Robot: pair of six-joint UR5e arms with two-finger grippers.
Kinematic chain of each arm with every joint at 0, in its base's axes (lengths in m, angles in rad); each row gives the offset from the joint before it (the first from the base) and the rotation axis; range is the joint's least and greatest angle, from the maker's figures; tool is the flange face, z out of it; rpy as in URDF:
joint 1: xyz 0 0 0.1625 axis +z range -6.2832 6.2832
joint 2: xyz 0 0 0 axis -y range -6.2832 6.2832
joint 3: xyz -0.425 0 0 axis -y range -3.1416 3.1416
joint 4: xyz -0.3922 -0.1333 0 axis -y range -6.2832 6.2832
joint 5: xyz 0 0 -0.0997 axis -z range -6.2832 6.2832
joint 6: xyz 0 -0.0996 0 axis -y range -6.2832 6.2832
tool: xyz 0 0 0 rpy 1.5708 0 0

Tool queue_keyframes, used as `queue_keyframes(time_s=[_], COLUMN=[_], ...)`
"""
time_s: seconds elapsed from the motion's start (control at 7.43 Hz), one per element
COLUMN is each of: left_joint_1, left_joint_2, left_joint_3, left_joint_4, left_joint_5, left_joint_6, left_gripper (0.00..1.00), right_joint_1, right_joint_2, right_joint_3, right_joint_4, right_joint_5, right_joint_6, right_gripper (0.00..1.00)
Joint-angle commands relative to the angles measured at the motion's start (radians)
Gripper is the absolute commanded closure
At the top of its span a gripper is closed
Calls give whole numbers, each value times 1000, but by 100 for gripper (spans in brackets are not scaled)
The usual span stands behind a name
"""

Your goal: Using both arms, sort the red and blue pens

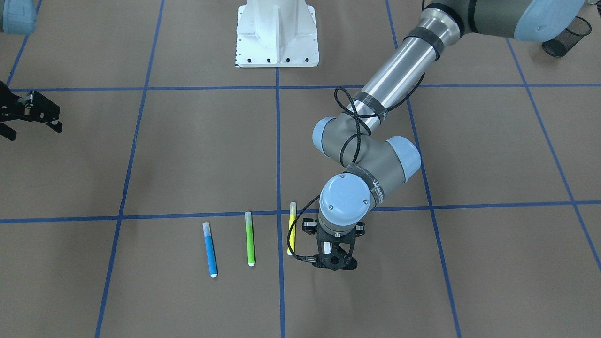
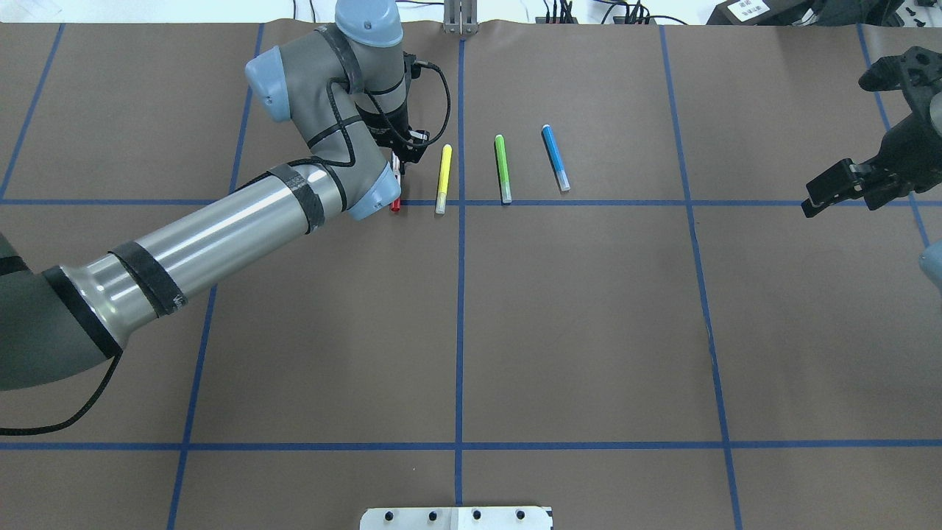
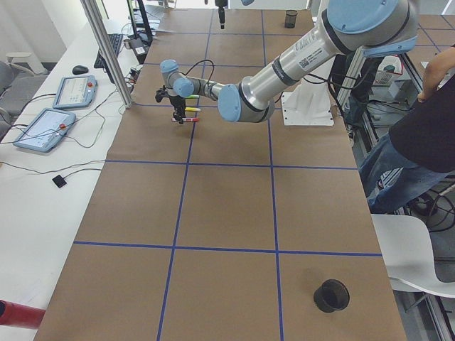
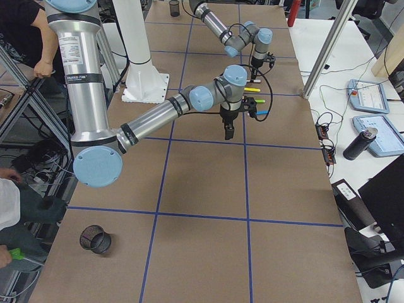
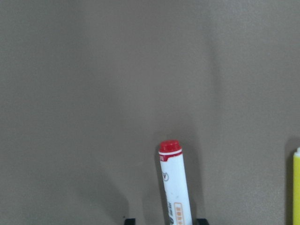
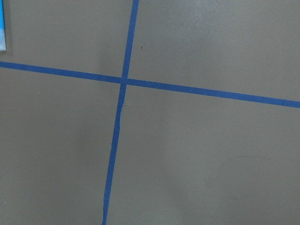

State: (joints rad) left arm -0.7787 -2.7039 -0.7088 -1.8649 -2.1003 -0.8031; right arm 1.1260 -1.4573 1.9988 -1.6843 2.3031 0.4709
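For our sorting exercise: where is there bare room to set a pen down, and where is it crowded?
Bare: the squares between the green pen and the white pedestal. Crowded: around the left gripper, red marker, yellow pen.

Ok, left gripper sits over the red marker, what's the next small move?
Probably close the left gripper now. In the left wrist view its fingertips stand on either side of the red marker with a gap on each side, so it looks straddled but not yet gripped.
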Motion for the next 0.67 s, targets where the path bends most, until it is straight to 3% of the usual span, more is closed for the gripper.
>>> queue_keyframes(time_s=[0.0, 0.27, 0.4, 0.54], left_joint_1=[5, 15, 15, 12], left_joint_2=[-4, -4, -13, -17], left_joint_3=[2, 12, 12, 5], left_joint_4=[-2, 1, 6, 6], left_joint_5=[0, 28, 28, 26], left_joint_6=[-28, -30, -71, -88], left_gripper=[67, 77, 100, 100], right_joint_1=[0, 0, 0, 0], right_joint_2=[0, 0, 0, 0], right_joint_3=[0, 0, 0, 0], right_joint_4=[0, 0, 0, 0], right_joint_5=[-1, 1, 1, 1], right_joint_6=[0, 0, 2, 2], right_gripper=[0, 0, 0, 0])
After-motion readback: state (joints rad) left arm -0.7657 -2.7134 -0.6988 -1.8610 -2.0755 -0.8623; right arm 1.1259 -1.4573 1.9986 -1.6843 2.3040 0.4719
